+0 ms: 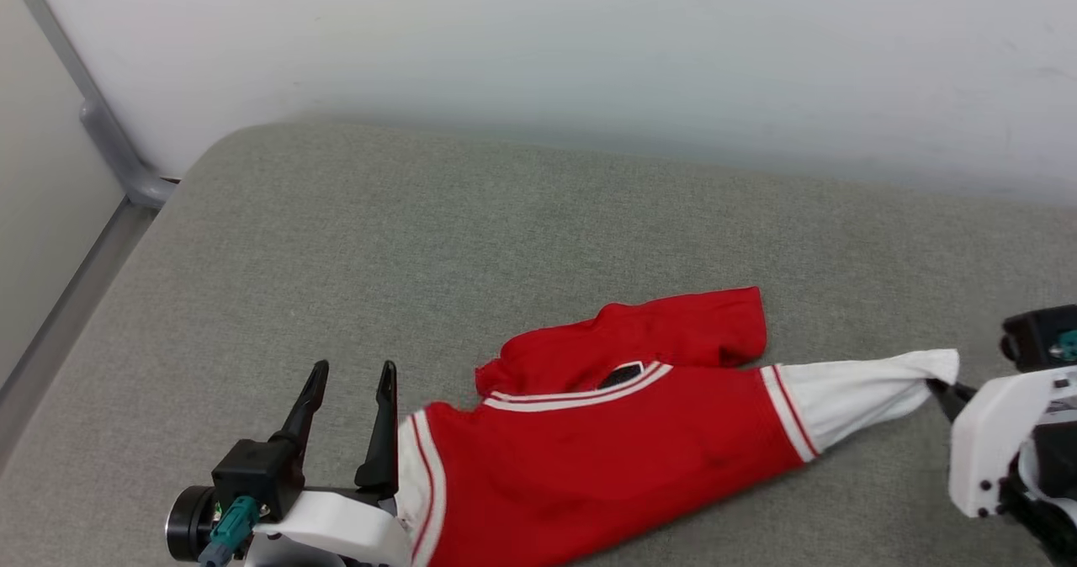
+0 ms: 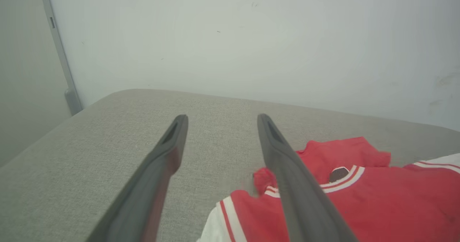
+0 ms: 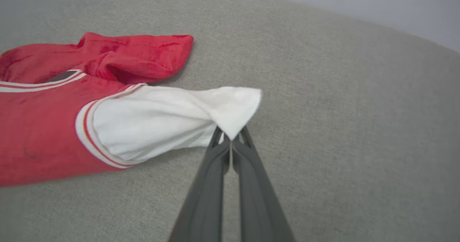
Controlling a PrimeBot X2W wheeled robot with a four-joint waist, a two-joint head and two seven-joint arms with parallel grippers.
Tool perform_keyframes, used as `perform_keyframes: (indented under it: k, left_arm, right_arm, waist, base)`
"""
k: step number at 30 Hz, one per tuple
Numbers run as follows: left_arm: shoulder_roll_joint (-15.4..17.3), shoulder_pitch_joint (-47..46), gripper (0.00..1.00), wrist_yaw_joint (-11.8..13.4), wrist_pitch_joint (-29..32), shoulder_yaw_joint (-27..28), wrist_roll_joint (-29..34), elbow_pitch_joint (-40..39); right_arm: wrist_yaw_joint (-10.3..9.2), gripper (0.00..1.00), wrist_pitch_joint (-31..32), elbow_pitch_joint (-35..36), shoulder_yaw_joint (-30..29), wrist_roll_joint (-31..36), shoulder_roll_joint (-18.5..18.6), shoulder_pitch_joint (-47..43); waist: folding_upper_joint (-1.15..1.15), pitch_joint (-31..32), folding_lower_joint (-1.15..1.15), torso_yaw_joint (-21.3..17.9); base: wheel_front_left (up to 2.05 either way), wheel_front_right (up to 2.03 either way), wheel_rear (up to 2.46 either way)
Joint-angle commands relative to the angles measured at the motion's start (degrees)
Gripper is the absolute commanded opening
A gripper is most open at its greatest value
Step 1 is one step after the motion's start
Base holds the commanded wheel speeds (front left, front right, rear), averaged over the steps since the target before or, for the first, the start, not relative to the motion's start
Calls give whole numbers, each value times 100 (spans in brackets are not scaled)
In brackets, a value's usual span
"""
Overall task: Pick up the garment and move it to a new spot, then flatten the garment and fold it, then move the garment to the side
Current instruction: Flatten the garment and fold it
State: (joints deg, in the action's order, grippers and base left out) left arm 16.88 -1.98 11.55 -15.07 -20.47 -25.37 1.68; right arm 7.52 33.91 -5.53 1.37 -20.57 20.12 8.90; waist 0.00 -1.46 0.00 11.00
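The red jersey (image 1: 606, 458) lies rumpled at the near edge of the grey woven cushion (image 1: 421, 239). Thin, limp and shiny, it should be light and slippery. The right gripper (image 3: 231, 141) pinches the right corner of its white panel (image 3: 151, 123). The left gripper (image 1: 353, 369), fingers spread and empty, sits beside the striped left edge, a sensible second hold.

Right end effector (image 3: 231, 138) pinching white corner of red garment (image 3: 46, 127), grey cushion (image 3: 341, 109)

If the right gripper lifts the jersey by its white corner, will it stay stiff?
Probably floppy: the jersey lies rumpled, and its white corner bunches where the right gripper pinches it. Likely light, since the cloth looks thin.
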Motion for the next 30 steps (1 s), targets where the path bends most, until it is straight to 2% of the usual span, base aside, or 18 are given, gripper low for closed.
perform_keyframes:
  k: [1, 8, 14, 15, 16, 17, 24, 30]
  left_arm:
    - [-16, 52, 100, -25, -14, 12, 31, 9]
    - [25, 68, 100, -24, -1, 33, 6, 82]
    - [96, 72, 100, -6, 72, 44, -36, 173]
    - [111, 90, 100, -7, 90, 47, -48, 191]
    - [128, 107, 100, -10, 102, 50, -45, 211]
    - [143, 127, 100, -12, 112, 52, -53, 227]
    - [294, 274, 100, 21, 243, 101, -118, 277]
    - [412, 400, 100, 91, 388, 173, -196, 251]
  right_arm:
    - [-6, 0, 35, 18, -187, 81, 7, -118]
    - [-6, 0, -30, -391, -1449, 269, -299, -785]
    - [-5, 0, -374, -1036, -1656, 223, -629, -1068]
    - [-5, 7, -482, -1110, -1633, 215, -671, -1067]
    - [-5, 45, -601, -1165, -1617, 160, -737, -1039]
    - [-5, 100, -759, -1195, -1597, 148, -772, -1012]
    - [-5, 100, -2110, -997, -1577, 349, -970, -1055]
    - [-4, 100, -2961, -438, -1433, 808, -1174, -1236]
  waist:
    - [0, -2, 0, -23]
    - [0, -26, 0, -101]
    - [0, -32, 0, -167]
    - [0, -18, 0, -182]
    - [0, 0, 0, -196]
    - [0, 27, 0, -213]
    - [0, 241, 0, -304]
    - [0, 362, 0, -413]
  base:
    - [0, 0, 0]
    - [0, 0, 0]
    - [0, 0, 0]
    - [0, 0, 0]
    - [0, 0, 0]
    - [0, 0, 0]
    - [0, 0, 0]
    - [0, 0, 0]
